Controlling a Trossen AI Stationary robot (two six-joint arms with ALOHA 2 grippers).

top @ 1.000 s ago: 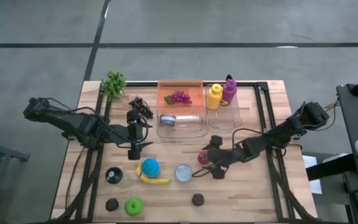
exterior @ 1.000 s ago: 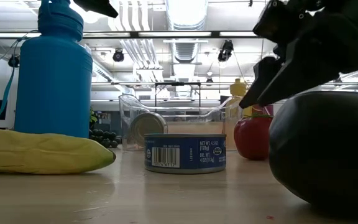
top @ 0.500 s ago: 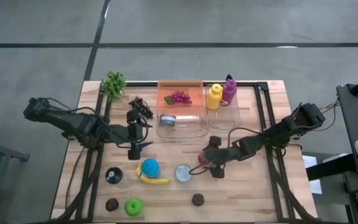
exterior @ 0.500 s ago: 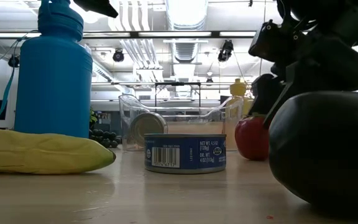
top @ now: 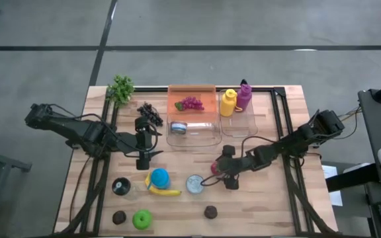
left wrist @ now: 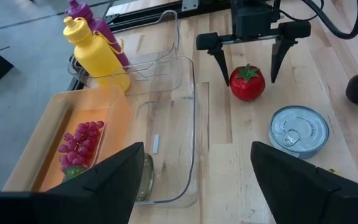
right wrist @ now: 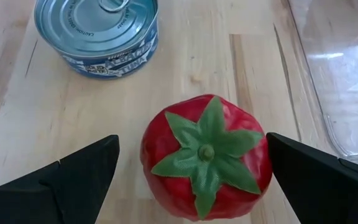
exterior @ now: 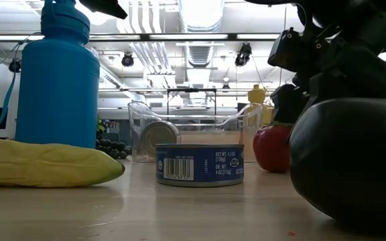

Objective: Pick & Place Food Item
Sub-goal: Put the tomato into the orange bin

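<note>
**A:** Right wrist view has my right tool (right wrist: 194,180) wide open with a finger on each side of the tomato (right wrist: 205,157), holding nothing yet. The tomato sits upright on the tabletop (right wrist: 17,99), just beside the tin can (right wrist: 97,34) and near the clear bin (right wrist: 340,68).

**B:** And the left tool (top: 142,142)?

**A:** Open too, empty, waiting over by the black grapes (top: 149,114).

**B:** How would you close?

**A:** I'd keep the stem centred between the fingers, come down low on the widest part, then squeeze slowly, since a round, smooth thing could squirt out sideways toward the can.

**B:** Any writing?

**A:** In the low view the can's blue label shows a barcode and small print I can't read; the wrist view shows letters I can't make out.
</note>
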